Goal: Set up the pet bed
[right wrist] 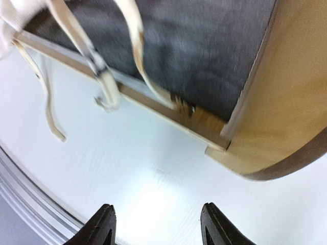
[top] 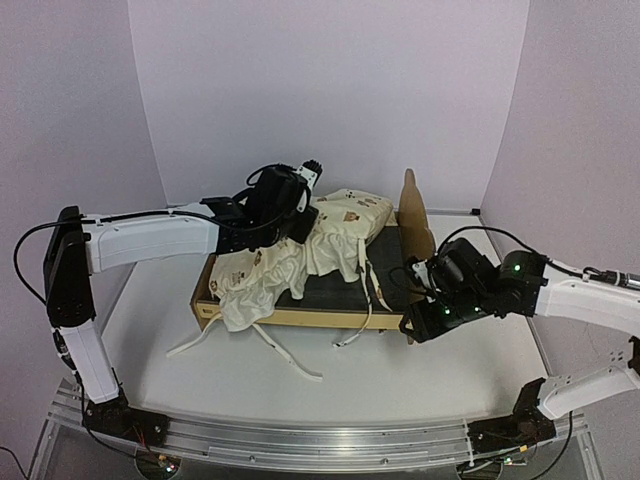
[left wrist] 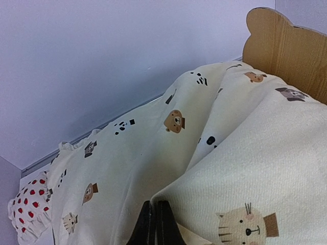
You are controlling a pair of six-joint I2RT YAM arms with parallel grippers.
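Observation:
The pet bed is a light plywood frame lying across the table's middle, with its bear-ear headboard at the right end and a grey felt base. A cream animal-print cover lies bunched over the bed's left and back parts. My left gripper is shut on a fold of that cover, above the bed's back edge. My right gripper is open and holds nothing. It hovers over bare table just off the bed's front right corner.
A small white pillow with red strawberries lies behind the cover near the back wall. The cover's long white ties trail over the front rail onto the table. A metal rail runs along the near edge.

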